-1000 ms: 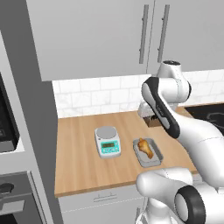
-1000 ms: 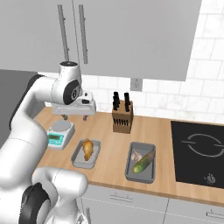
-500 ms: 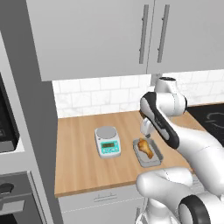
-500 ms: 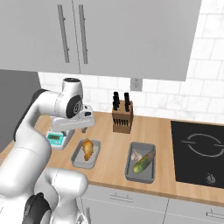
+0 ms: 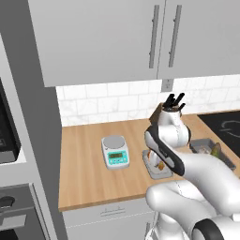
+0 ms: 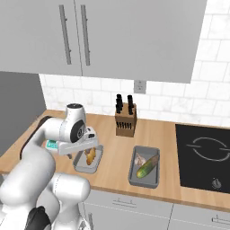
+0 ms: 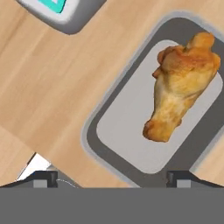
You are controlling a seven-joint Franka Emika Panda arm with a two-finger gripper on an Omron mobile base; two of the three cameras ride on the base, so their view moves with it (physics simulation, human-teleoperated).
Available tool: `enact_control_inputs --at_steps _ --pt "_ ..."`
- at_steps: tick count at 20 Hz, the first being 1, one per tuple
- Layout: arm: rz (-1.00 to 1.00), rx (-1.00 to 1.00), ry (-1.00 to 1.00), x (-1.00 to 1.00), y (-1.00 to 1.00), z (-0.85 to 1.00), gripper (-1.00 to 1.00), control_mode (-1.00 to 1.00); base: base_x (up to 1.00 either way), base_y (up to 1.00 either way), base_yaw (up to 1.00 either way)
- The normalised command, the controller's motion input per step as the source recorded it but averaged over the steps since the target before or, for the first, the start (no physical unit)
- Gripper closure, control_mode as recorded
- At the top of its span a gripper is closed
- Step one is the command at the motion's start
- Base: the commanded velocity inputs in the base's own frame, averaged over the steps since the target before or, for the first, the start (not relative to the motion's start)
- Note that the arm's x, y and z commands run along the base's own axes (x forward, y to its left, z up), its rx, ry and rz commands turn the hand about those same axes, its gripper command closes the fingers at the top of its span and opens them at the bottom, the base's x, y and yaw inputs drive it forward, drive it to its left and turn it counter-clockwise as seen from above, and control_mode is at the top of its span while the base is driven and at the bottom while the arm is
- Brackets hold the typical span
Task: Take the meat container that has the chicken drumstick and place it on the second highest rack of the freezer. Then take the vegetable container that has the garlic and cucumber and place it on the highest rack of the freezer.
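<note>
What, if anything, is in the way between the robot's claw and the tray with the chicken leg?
Nothing visible. The open gripper hangs just above the meat container holding the chicken drumstick; the kitchen scale stands off to the side.

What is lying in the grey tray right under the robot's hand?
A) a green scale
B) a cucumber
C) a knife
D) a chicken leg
D: the hand view shows a golden-brown chicken drumstick lying in the grey tray, with the open gripper poised just above the tray's rim.
</note>
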Motion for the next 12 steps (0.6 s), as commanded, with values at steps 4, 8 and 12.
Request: enact_control_inputs --at_steps 4,8,12 --pt "0.02 -0.04 0.00 0.11 0.02 -0.68 -1.00 -1.00 0.00 0.00 0.00" --pt "0.01 0.00 0.08 0.07 0.04 -0.29 -1.00 -1.00 0.00 0.00 0.00" --pt "0.02 0.00 0.11 0.00 0.12 -0.39 -1.00 -1.00 0.00 0.00 0.00"
